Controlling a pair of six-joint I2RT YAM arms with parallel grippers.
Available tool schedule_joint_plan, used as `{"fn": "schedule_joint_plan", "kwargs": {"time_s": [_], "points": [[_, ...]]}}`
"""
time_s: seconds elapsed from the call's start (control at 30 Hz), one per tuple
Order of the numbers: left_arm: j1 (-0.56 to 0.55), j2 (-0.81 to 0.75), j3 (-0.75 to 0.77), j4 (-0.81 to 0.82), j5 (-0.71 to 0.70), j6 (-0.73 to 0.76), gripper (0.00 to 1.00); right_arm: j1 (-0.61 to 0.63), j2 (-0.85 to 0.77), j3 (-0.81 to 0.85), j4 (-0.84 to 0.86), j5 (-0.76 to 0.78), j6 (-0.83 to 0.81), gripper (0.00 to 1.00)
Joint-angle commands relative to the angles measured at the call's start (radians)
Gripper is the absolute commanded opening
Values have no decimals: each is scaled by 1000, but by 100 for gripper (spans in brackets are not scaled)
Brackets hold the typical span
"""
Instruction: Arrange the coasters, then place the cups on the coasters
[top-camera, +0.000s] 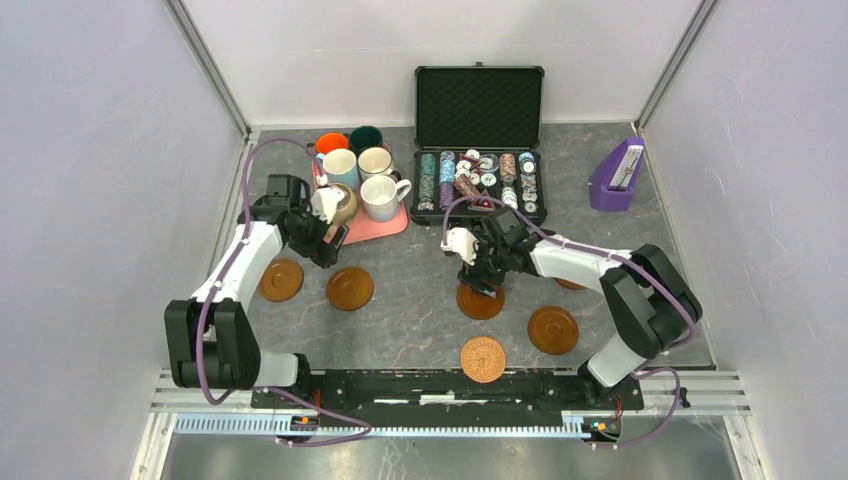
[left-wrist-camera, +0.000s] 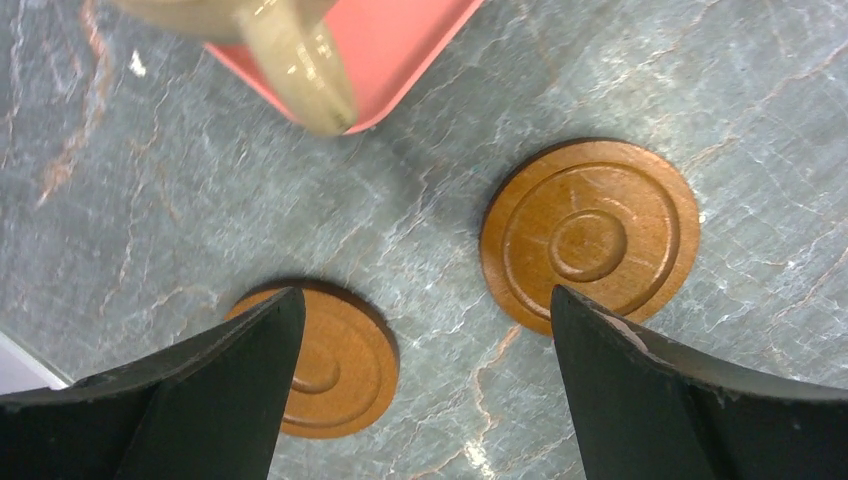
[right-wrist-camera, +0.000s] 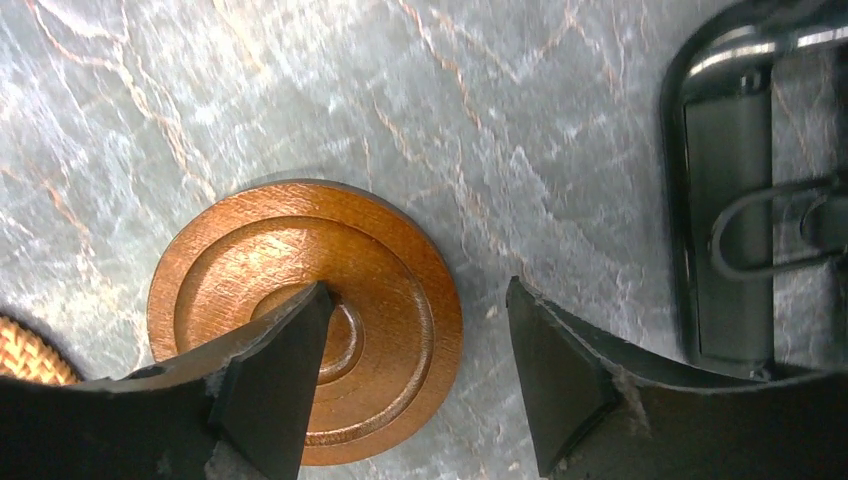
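The coasters (top-camera: 350, 288) lie on the table (top-camera: 420, 335) in front of the pink tray (top-camera: 390, 228) holding the cups (top-camera: 378, 195). At the tray's front edge the left gripper (left-wrist-camera: 422, 300) gapes empty; farther off, the right gripper (right-wrist-camera: 416, 290) has its jaws parted above one coaster.

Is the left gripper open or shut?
Open. On the left gripper the jaws stand wide apart, nothing held between them.

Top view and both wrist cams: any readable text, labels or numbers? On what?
No legible text in any view.
Faces of the poker chips in the open case: markings too small to read.
Dark print on the white card in the purple holder: blurred, unreadable.
Wrist views: no print at all.
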Motion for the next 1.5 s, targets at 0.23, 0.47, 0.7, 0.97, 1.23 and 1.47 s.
{"fn": "schedule_joint_plan", "kwargs": {"time_s": [0.23, 0.47, 0.7, 0.97, 1.23, 1.47], "points": [[153, -53, 55, -82, 40, -60, 98, 163, 242, 203, 125, 8, 103, 70], [200, -106, 34, -142, 24, -15, 99, 221, 362, 349, 156, 4, 155, 70], [203, -127, 0, -149, 21, -11, 99, 254, 411, 424, 154, -10, 163, 70], [203, -124, -2, -157, 41, -3, 99, 258, 437, 475, 151, -7, 176, 71], [166, -135, -86, -108, 116, 66, 86, 258, 424, 458, 141, -4, 170, 71], [105, -65, -143, 43, 51, -31, 84, 258, 408, 443, 147, -1, 172, 75]]}}
